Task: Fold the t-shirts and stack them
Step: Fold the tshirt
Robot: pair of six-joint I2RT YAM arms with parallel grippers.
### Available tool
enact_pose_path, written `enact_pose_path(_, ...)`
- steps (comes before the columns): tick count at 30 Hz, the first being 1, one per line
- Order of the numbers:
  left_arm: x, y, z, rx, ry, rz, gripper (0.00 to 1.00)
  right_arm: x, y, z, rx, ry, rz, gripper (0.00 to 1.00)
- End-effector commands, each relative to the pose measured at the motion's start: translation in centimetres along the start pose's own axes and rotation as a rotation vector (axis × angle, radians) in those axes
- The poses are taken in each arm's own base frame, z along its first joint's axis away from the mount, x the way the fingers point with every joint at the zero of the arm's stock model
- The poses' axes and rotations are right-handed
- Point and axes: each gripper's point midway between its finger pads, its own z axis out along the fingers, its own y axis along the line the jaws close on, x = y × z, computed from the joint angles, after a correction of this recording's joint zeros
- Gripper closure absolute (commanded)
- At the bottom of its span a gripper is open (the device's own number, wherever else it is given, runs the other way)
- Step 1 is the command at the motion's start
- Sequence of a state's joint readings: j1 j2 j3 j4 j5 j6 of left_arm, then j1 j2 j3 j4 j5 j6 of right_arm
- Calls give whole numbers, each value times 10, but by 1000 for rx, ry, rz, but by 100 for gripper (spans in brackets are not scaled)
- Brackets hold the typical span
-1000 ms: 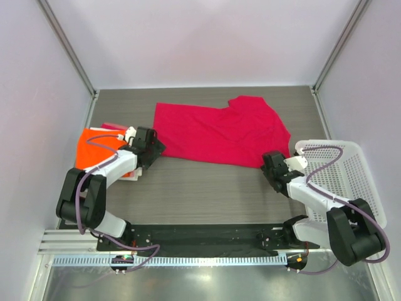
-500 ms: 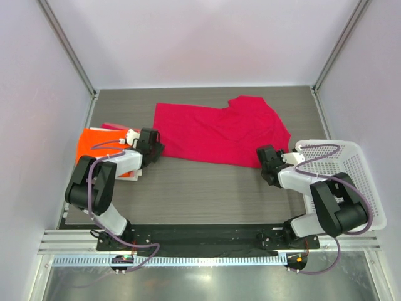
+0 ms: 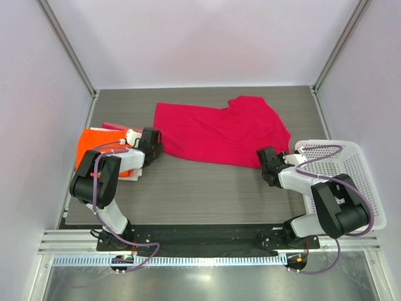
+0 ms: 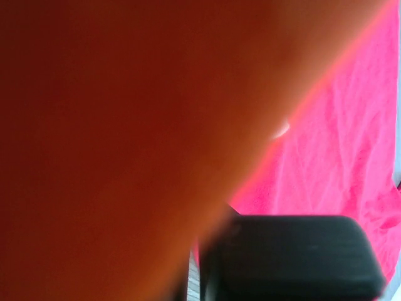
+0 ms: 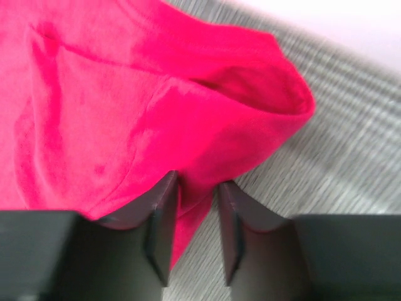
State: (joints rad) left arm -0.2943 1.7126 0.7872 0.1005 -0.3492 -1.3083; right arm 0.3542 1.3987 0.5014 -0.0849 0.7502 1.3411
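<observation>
The crimson-red t-shirt (image 3: 219, 132) lies spread flat across the back of the table. My left gripper (image 3: 155, 143) sits at its near-left corner and is shut on that corner. In the left wrist view only one black finger (image 4: 294, 257) shows, with red cloth (image 4: 351, 157) beyond it. The orange t-shirt (image 3: 94, 143) lies folded at the left and blurs most of that view (image 4: 125, 125). My right gripper (image 3: 267, 158) is at the shirt's near-right hem. In the right wrist view its jaws (image 5: 194, 194) are partly open at a fold of the red cloth (image 5: 125, 94).
A white lattice basket (image 3: 351, 182) stands at the right edge, beside my right arm. A pale cloth edge (image 3: 130, 175) peeks out under the orange shirt. Grey wood-grain table (image 3: 200, 188) lies bare between the two arms. Metal posts and walls enclose the back.
Both grippers moved in to the red shirt's near corners. The left jaws went from open to shut, and the right jaws narrowed onto the hem.
</observation>
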Motion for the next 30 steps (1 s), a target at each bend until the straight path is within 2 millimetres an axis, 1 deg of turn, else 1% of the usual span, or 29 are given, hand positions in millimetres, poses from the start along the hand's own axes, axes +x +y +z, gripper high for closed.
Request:
enact_pose_path(1, 10, 48, 5, -148, 16, 80, 100, -26, -2, 0, 21, -99, 19, 60)
enact_pose_path(2, 9, 48, 3, -145, 11, 80, 100, -27, -4, 1, 25, -97, 17, 58)
enact_pose_path(3, 5, 54, -3, -170, 3, 90, 100, -30, -7, 3, 36, -102, 21, 58)
enact_pose_path(5, -1, 55, -9, -180, -12, 103, 100, -32, -10, 6, 51, -101, 13, 58)
enact_pose_path(6, -3, 60, -14, -201, -14, 116, 100, -32, -12, 8, 57, -93, 15, 58)
enact_pose_path(7, -11, 56, -19, -199, -35, 113, 100, -35, -16, 11, 70, -96, 18, 58)
enact_pose_path(8, -14, 57, -23, -209, -39, 118, 100, -36, -16, 12, 74, -96, 21, 58)
enact_pose_path(9, -15, 62, -26, -232, -36, 126, 100, -36, -19, 12, 77, -90, 18, 58)
enact_pose_path(10, -19, 62, -30, -230, -36, 118, 100, -38, -20, 13, 84, -94, 23, 58)
enact_pose_path(15, -26, 67, -37, -230, -48, 105, 100, -43, -30, 14, 99, -100, 30, 59)
enact_pose_path(19, -22, 68, -38, -227, -26, 108, 100, -36, -28, 13, 82, -62, 19, 61)
enact_pose_path(21, -18, 69, -36, -228, -13, 109, 100, -33, -27, 12, 69, -45, 9, 56)
enact_pose_path(22, -18, 69, -36, -229, -9, 110, 100, -32, -23, 12, 50, -37, 5, 50)
enact_pose_path(23, -17, 70, -36, -229, -7, 111, 100, -30, -22, 10, 40, -24, -5, 37)
enact_pose_path(24, -17, 70, -37, -229, -7, 111, 100, -30, -21, 9, 32, -19, -7, 35)
enact_pose_path(25, -17, 70, -37, -228, -8, 113, 100, -30, -21, 8, 29, -16, -13, 35)
enact_pose_path(28, -18, 68, -38, -222, -12, 117, 100, -35, -19, 1, 8, -26, -1, 51)
enact_pose_path(30, -18, 67, -39, -218, -12, 121, 100, -37, -19, -3, -5, -28, 10, 59)
